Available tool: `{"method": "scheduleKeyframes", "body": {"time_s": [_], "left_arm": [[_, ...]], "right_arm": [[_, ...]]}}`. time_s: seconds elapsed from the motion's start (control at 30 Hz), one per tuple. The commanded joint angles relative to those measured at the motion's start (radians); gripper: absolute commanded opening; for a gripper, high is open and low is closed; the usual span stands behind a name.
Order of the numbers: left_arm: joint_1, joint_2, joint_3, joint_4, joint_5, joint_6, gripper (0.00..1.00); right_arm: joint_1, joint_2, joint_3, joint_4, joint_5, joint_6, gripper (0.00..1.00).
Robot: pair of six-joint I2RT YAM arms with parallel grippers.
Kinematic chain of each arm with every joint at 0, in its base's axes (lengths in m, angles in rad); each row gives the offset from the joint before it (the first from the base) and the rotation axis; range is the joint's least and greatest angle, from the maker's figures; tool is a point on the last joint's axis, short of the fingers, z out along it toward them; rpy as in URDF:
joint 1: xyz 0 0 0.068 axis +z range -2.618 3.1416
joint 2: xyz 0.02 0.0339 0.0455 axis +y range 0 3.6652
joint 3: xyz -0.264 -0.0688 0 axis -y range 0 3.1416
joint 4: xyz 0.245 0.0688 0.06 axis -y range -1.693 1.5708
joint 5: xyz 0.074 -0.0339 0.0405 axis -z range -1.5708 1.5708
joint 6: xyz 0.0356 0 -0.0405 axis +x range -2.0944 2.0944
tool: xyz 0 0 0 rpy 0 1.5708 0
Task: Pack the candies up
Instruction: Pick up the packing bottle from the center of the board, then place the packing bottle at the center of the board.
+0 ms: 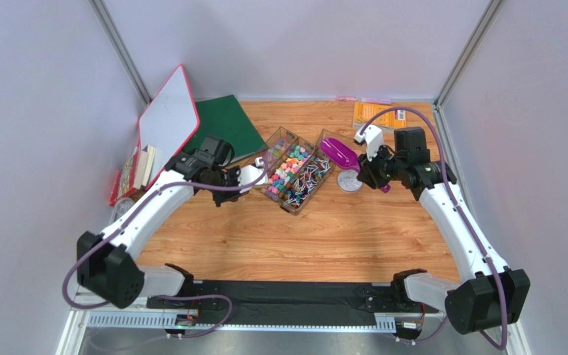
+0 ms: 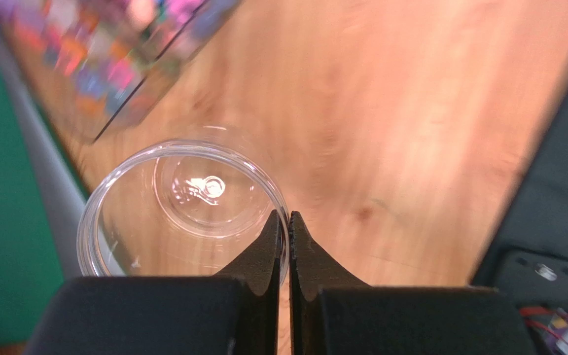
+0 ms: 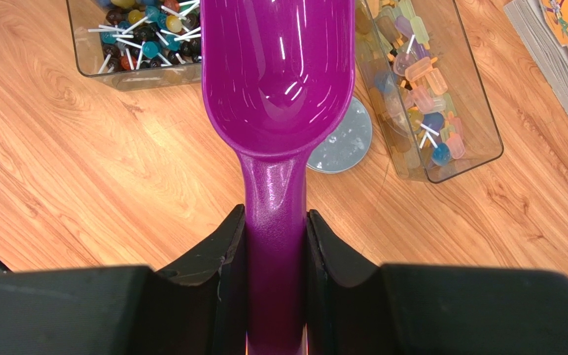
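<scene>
A wooden desk (image 1: 279,244) runs from the two arm bases at the near edge to the back wall. On the left side, the left hand (image 2: 284,220) is squeezed narrow on the rim of a clear round plastic cup (image 2: 191,200). One finger is inside the wall and one outside, and the wood shows through the cup's bottom. On the right side, the right hand (image 3: 276,229) is clamped on the handle of a glossy purple plastic scoop (image 3: 279,74). The scoop's bowl reaches forward over part of a round clear lid (image 3: 350,144) that lies flat on the desk.

Between the two hands, at mid-desk, the candies (image 1: 294,174) lie in clear rectangular plastic trays (image 3: 457,171). They are small sweets in pink, yellow, blue and green, many on thin white sticks. The cup is held just beside the left tray.

Farther back lie a dark green flat board (image 1: 228,122) and, in the far right corner, an orange book (image 1: 372,115). A white board with a red edge (image 1: 167,118) is propped up tilted at the far left.
</scene>
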Motion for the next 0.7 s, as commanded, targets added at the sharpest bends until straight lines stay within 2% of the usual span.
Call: {"method": "scheduleKeyframes", "body": {"time_s": [0.0,0.07,0.17,0.27,0.47,0.53,0.67], "left_arm": [[-0.066,-0.132,0.083,-0.329,0.307,0.233,0.0],[-0.08,-0.159,0.091,-0.331,0.43,0.288,0.0],[-0.177,-0.15,0.084,-0.243,0.444,0.273,0.0],[-0.273,-0.053,0.116,-0.224,0.467,0.256,0.0],[-0.403,0.171,0.235,-0.172,0.434,0.087,0.0],[-0.464,0.202,0.258,-0.148,0.409,0.045,0.03],[-0.538,0.24,0.249,-0.057,0.391,-0.042,0.03]], "right_arm": [[-0.015,0.0,0.014,0.026,0.016,0.003,0.0],[-0.037,0.009,0.012,0.032,0.02,0.01,0.0],[-0.082,0.028,0.017,0.035,0.022,0.043,0.0],[-0.126,0.04,0.017,0.018,0.02,0.047,0.0],[-0.169,0.031,0.021,-0.043,0.033,-0.035,0.0],[-0.181,0.022,0.024,-0.049,0.043,-0.057,0.0],[-0.193,0.009,0.041,-0.06,0.054,-0.057,0.0]]}}
